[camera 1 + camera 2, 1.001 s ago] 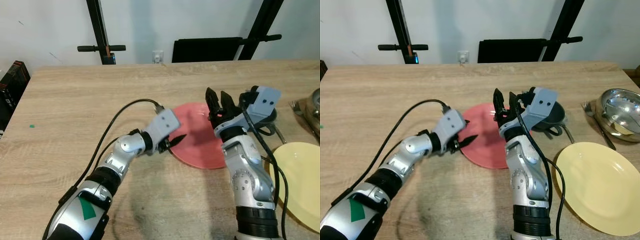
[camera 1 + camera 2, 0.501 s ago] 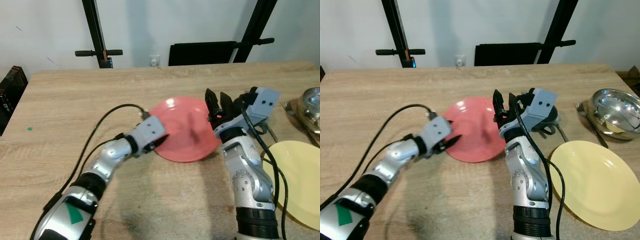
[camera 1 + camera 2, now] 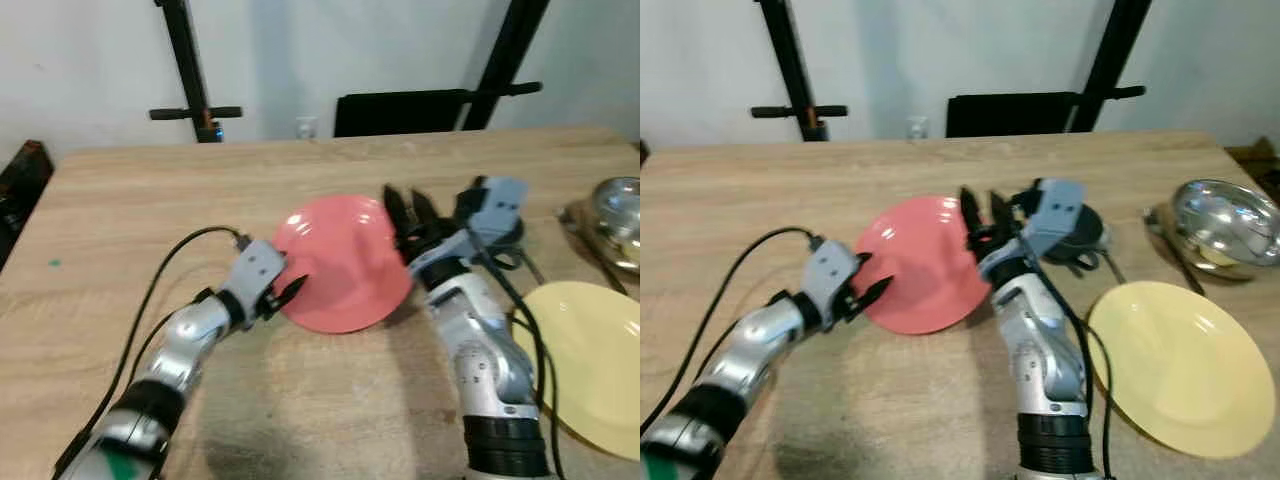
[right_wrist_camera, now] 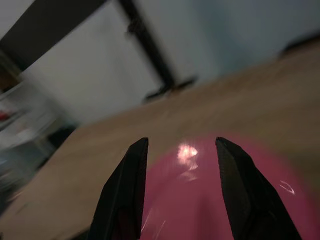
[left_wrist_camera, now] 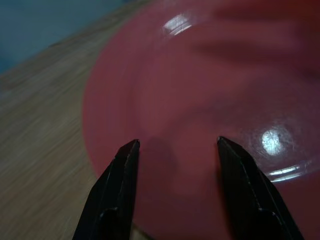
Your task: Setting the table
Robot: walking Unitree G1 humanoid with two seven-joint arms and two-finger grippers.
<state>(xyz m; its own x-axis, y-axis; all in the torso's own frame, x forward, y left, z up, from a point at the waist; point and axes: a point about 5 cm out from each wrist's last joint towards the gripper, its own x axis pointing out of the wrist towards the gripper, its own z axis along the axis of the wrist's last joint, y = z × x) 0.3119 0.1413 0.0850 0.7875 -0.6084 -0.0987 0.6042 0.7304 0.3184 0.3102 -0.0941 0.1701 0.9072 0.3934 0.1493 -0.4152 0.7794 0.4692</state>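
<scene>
Left pincer [image 3: 292,291] apart at red plate [image 3: 345,262] rim; right pincer [image 3: 406,210] apart, held about level beside it

red plate [image 3: 915,265] lies between left tool [image 3: 868,288] and right tool [image 3: 978,216].

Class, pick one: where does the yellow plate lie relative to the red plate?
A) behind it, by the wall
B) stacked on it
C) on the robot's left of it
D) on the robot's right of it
D: the yellow plate lies on the table, right of the red plate.
</scene>
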